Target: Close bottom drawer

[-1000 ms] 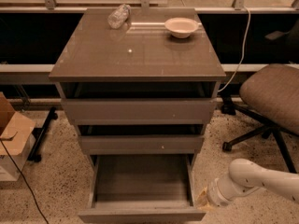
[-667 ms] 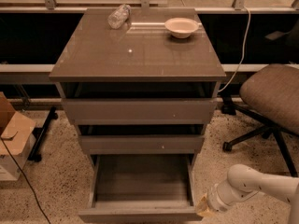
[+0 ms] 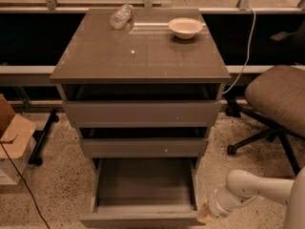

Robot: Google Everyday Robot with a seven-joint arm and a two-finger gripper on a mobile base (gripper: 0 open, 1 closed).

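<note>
The bottom drawer [image 3: 143, 187] of the grey-brown cabinet [image 3: 140, 56] is pulled far out; its shallow box is empty and its flat front [image 3: 140, 219] is at the bottom edge of the view. The middle drawer [image 3: 143, 147] and the top drawer [image 3: 142, 112] each stick out a little. My gripper [image 3: 204, 214] is low at the right front corner of the bottom drawer, at the end of the white arm [image 3: 252, 190] that comes in from the right. Only its yellowish tip shows, next to the drawer front.
A white bowl [image 3: 185, 27] and a crumpled clear bottle [image 3: 121, 16] sit at the back of the cabinet top. An office chair [image 3: 279, 99] stands close on the right. A cardboard box [image 3: 12, 137] and a black cable [image 3: 24, 185] lie on the speckled floor at the left.
The arm has dropped lower and moved left toward the drawer's right front corner. The bottom drawer looks equally far out.
</note>
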